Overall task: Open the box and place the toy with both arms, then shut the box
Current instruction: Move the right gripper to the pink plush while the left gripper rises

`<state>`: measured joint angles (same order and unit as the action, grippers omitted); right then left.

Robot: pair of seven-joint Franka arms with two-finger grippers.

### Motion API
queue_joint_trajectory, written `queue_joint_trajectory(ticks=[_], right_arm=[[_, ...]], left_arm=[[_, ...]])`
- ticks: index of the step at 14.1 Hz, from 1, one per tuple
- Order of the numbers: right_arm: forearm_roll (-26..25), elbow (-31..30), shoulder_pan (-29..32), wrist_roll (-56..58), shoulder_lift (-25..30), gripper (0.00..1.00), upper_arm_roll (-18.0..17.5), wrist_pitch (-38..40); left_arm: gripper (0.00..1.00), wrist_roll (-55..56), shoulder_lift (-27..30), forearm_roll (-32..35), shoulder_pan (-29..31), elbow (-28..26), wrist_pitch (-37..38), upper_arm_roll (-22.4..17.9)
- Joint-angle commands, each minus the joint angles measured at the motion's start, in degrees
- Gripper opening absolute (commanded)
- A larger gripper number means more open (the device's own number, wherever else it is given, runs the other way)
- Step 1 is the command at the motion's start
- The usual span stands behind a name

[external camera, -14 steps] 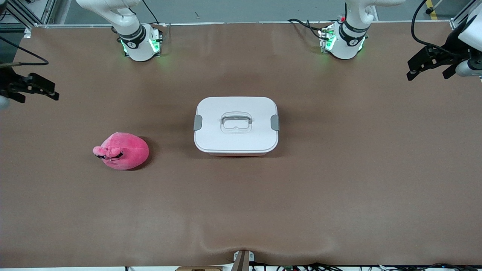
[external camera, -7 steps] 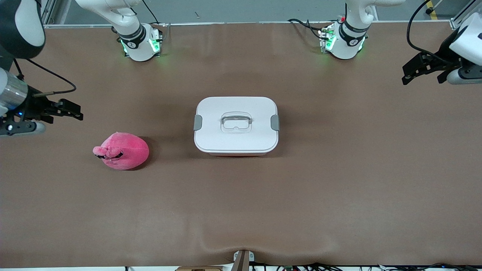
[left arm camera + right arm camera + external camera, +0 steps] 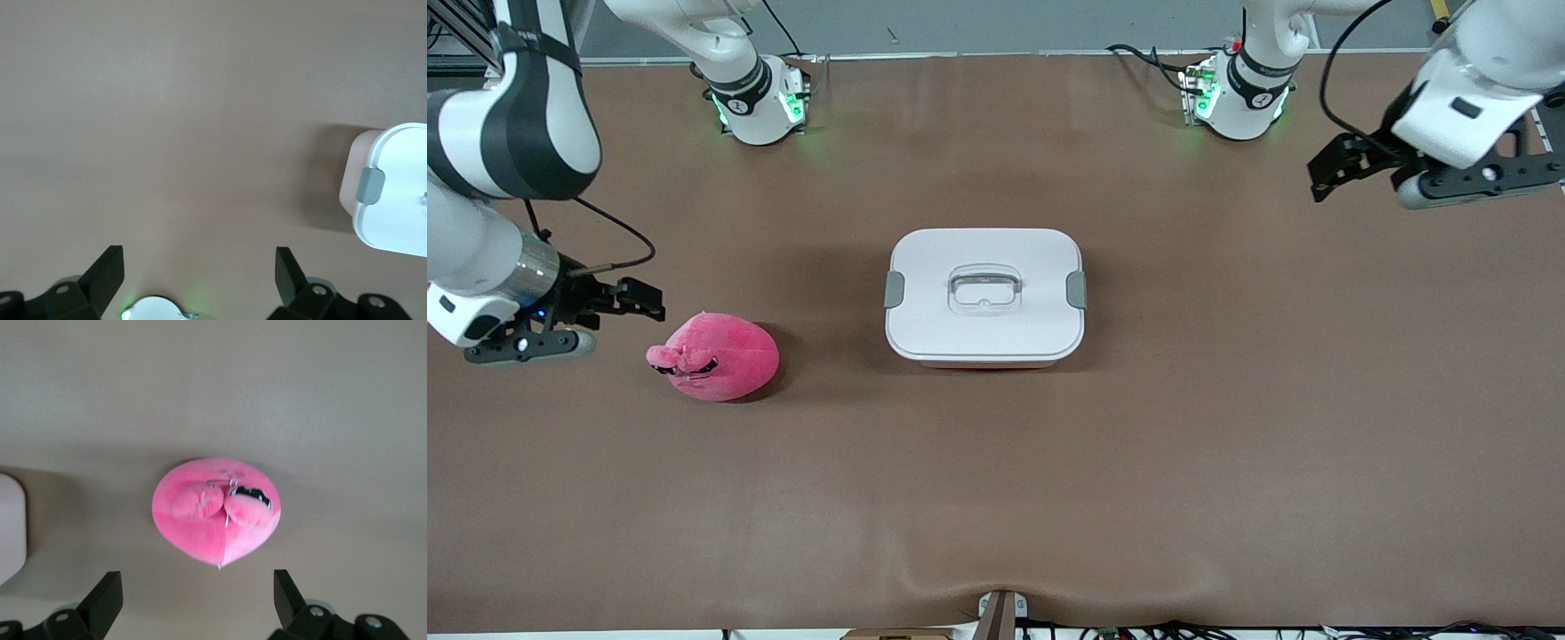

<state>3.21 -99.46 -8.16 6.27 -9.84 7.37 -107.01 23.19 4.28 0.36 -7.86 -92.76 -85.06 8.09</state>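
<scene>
Front view gives me the whole table [image 3: 996, 498] at once: the box [image 3: 984, 298] sits in the middle with its white lid [image 3: 984, 258] on, a grey clip [image 3: 894, 290] at the end toward the right arm and another clip [image 3: 1077, 290] at the end toward the left arm, the clear handle [image 3: 983, 292] lying flat in its recess. The toy [image 3: 713, 356] rests on the table toward the right arm's end, well apart from the box and a little nearer the front camera. The right gripper [image 3: 640, 300] hangs just beside the toy, toward the right arm's end of the table, not touching it. The left gripper [image 3: 1334, 169] is up over bare table toward the left arm's end, well clear of the box. Now the right wrist view fills in what the overview can't: the fingertips [image 3: 107, 593] spread wide with nothing between them, the toy [image 3: 217, 513] below with its dark eyes and small ears turned up, and a corner of the box [image 3: 10, 527] at the edge of the picture. The left wrist view does the same job: its fingers [image 3: 110, 270] are wide apart and empty, over bare brown surface, with one end of the box [image 3: 393, 193] and its grey clip [image 3: 371, 185] showing off to the side, the pink tub just peeking out under the lid.
</scene>
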Motion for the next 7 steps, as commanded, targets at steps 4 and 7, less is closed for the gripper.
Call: queue_joint_trajectory(ticks=[4, 7], right_arm=[[0.57, 0.05, -1.6, -0.29, -5.01, 1.0, 0.45, -4.18], [0.66, 0.05, -1.95, -0.37, -6.33, 1.0, 0.36, -4.09]], left_arm=[[1.0, 13.51, -3.92, -0.8, 0.04, -0.22, -2.29, 6.84], [1.0, 25.91, -6.99, -0.8, -0.05, -1.11, -6.15, 11.23]])
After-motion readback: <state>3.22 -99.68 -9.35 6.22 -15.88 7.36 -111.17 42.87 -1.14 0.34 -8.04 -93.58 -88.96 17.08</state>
